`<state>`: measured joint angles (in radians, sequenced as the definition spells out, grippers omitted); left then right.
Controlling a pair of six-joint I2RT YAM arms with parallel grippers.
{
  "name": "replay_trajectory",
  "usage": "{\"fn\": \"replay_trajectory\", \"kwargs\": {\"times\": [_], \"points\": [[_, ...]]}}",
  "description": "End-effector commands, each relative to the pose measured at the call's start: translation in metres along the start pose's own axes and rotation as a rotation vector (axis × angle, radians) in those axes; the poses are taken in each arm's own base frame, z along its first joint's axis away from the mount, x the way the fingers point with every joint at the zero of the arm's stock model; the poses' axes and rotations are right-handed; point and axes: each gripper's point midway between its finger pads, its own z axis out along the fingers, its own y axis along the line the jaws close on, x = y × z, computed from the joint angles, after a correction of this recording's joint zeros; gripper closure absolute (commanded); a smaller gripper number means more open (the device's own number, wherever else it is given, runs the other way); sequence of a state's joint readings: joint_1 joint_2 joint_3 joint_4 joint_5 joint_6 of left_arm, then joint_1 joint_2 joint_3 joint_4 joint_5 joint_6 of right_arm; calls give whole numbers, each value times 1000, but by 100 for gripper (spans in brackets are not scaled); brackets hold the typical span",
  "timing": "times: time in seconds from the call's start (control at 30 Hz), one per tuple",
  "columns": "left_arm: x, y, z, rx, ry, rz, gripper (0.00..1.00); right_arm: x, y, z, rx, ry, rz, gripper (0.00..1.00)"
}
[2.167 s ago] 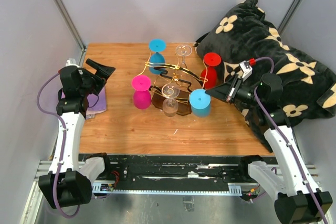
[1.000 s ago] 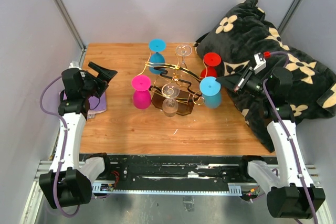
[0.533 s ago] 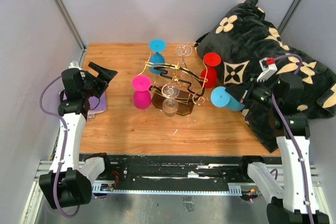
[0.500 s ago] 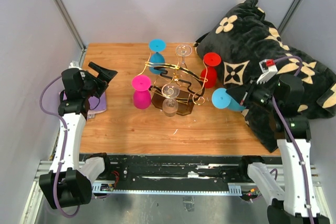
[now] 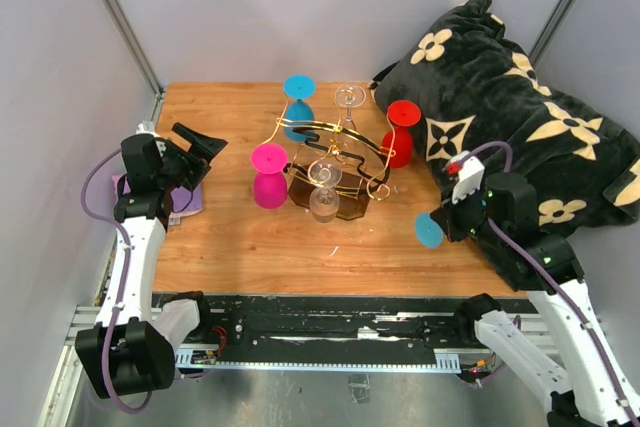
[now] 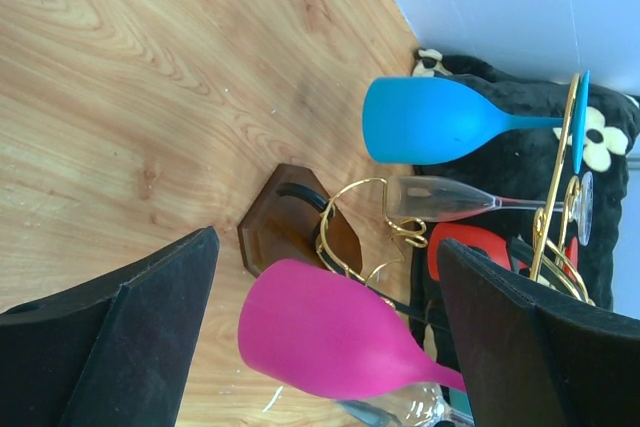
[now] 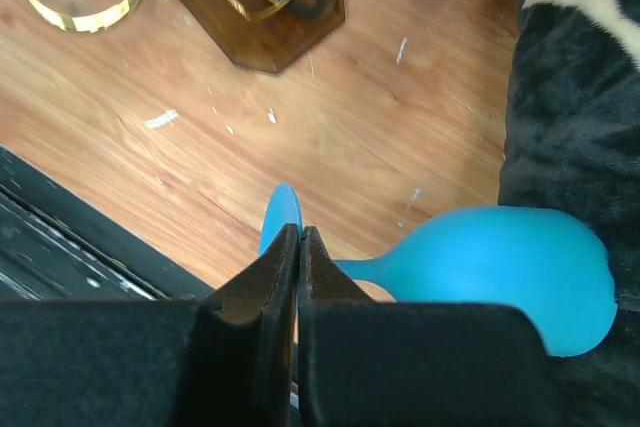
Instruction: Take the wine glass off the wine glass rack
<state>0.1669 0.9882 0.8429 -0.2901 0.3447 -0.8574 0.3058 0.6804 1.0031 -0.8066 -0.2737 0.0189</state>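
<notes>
While left fingers (image 6: 130, 347) gape, the right fingers (image 7: 272, 302) pinch the blue wine glass (image 7: 500, 262) by its stem.

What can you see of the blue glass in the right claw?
The blue glass is opaque, matte, plastic-looking: rounded bowl, thin stem, flat round foot. It lies sideways, clear of the rack, above the table's near right part. The shut right claw pinches its stem just behind the foot. The bowl sits at the black blanket's edge; contact unclear.

Blue glass (image 5: 430, 229) off the rack (image 5: 345, 152)
Right hand (image 7: 298, 239) has carried it near and right, tipped sideways beside the blanket (image 5: 520, 77).
</notes>
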Motion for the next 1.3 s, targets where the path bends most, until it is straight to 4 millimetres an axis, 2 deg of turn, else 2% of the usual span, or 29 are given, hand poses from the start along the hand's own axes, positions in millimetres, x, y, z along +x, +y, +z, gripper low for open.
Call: {"fn": "replay_trajectory", "kwargs": {"times": [0.0,0.13,0.3,0.43,0.5,0.6,0.77,0.93,1.27], "points": [[3,-8,1,54,10,16,4,21,-27,11,155,52,-257,99],[6,-9,1,64,28,28,4,24,-21,28,151,27,-352,99],[6,-9,1,67,29,42,4,34,-17,48,197,25,-582,99],[10,-6,4,72,44,37,4,36,-10,58,229,-11,-710,99],[13,-3,5,69,52,33,4,37,-15,60,276,-26,-767,99],[14,-1,6,69,53,32,4,41,-11,63,298,-35,-851,99],[16,-1,9,79,64,27,4,51,-3,73,363,35,-1030,100],[17,-2,7,81,69,36,4,59,4,85,424,120,-1068,99],[22,0,9,86,88,30,4,81,21,102,433,186,-1003,99]]}}
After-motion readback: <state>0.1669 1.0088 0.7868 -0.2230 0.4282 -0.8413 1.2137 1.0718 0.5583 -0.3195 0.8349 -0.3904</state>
